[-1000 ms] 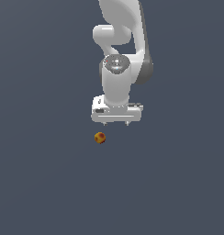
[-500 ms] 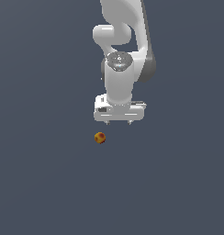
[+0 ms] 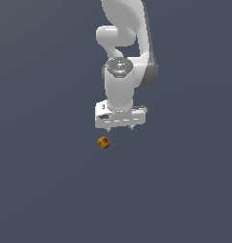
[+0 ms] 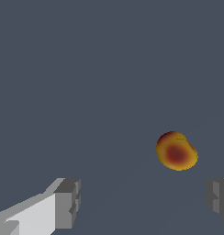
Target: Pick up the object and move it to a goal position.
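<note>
Small orange-yellow ball with dark red spots is sitting on the plain dark grey counter, alone, nothing touching it. In the wrist view the ball is showing one big red blotch and is lying ahead of the finger gap, nearer one finger than the other, not between them. End effector is hanging just above the ball and a bit toward the exterior view's right, clear of it. Its fingers are standing wide apart, wide grey gap between them in the wrist view, and are gripping nothing. Short fingertips are poking down from the white hand block in the exterior view, pointing straight at the counter. White arm is rising from the hand toward the top of the exterior view. Whether the fingertips are touching the counter is not clear.
</note>
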Controlling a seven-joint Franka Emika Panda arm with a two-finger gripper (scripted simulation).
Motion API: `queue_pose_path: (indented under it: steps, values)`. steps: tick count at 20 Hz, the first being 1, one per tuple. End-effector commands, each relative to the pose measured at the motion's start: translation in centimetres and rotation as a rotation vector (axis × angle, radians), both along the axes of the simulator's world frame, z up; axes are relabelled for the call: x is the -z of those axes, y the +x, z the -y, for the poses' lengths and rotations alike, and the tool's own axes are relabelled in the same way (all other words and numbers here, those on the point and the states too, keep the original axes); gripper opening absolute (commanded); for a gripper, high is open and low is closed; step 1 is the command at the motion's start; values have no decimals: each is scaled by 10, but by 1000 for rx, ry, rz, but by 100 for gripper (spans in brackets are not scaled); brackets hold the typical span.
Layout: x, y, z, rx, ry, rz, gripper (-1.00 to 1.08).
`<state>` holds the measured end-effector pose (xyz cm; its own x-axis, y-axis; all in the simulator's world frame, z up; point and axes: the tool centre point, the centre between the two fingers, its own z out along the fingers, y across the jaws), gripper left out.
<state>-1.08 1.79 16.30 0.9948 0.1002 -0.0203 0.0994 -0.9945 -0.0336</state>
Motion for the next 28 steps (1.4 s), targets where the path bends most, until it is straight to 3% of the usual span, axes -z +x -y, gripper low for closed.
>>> queue_pose_path:
  steps: [1,28]
  values:
    - [4,1,5,-40,-2,2,100]
    - [66,6,79,-648,-19,30,100]
